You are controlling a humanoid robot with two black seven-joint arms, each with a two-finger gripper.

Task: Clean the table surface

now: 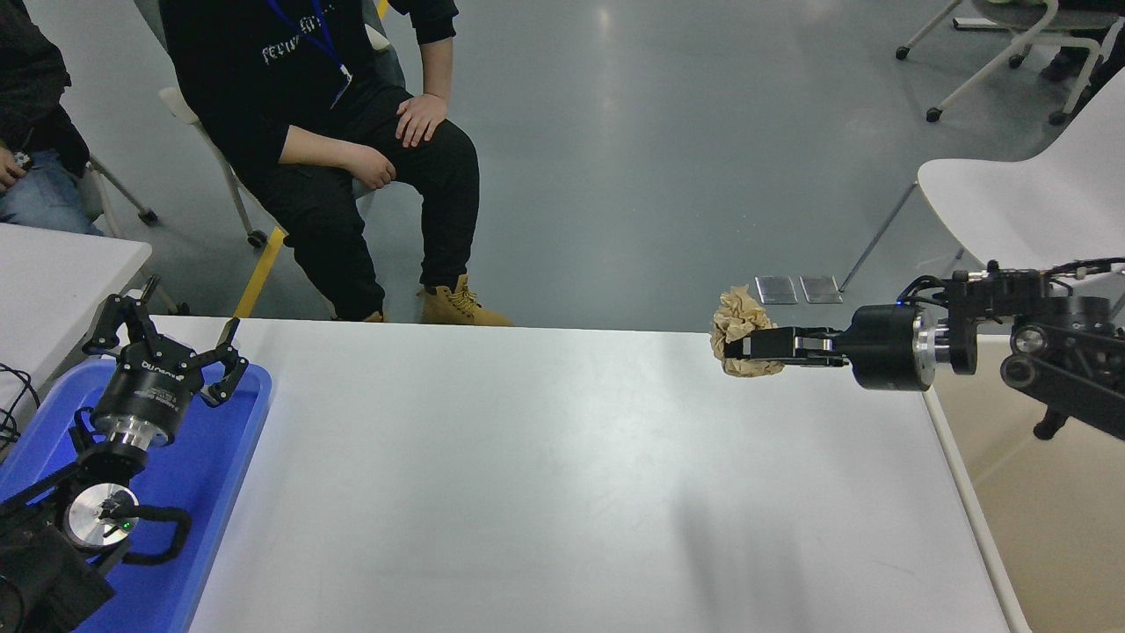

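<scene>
Large matte white table surface point(545, 475) lies below and to the left of the right gripper point(745, 347), nothing loose on it. That black pincer is clamped on a crumpled tan paper wad point(743, 333), held clear of the tabletop, likely so it won't drag. Beige rectangular bin point(1046, 510) sits below its arm, probable drop spot. Left gripper point(167, 347) parked far left over blue plastic tray point(220, 457), fingers spread wide.

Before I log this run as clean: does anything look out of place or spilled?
Nothing looks spilled or damaged. The table surface is bare of litter; the one stray thing, a crumpled brown paper wad, is clamped in the right gripper above the far edge. The left gripper hangs open over the blue tray.
</scene>
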